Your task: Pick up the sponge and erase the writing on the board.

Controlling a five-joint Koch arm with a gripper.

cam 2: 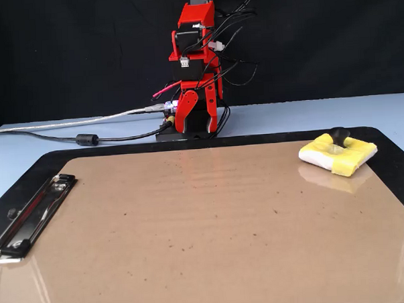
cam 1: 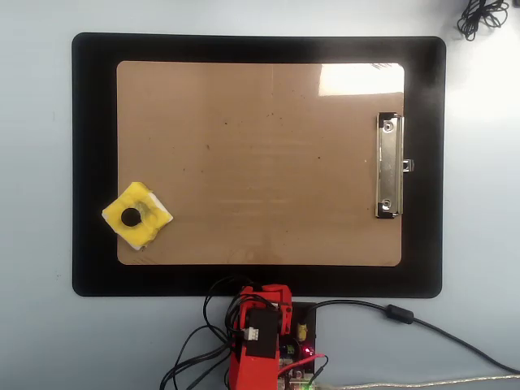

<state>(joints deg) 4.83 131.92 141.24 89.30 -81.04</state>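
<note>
No legible writing, brand or label anywhere; the board (cam 1: 260,162) surface is bare tan with only small dark specks and a window glare patch near the silver clip (cam 1: 389,166). Board lies flat on a black mat (cam 1: 93,162), which sits on a pale blue table (cam 1: 36,341); black backdrop behind in the fixed view. The sponge (cam 1: 136,215), yellow with black knob up, rests on the board's corner at lower left in the overhead view, far right in the fixed view (cam 2: 338,153), overhanging the edge slightly. Red arm (cam 2: 197,64) is folded upright over its base, off the mat, well apart from the sponge. Gripper (cam 2: 199,115) points down and holds nothing; open or closed, can't tell. Cables (cam 2: 74,130) run across the table from the base.
</note>
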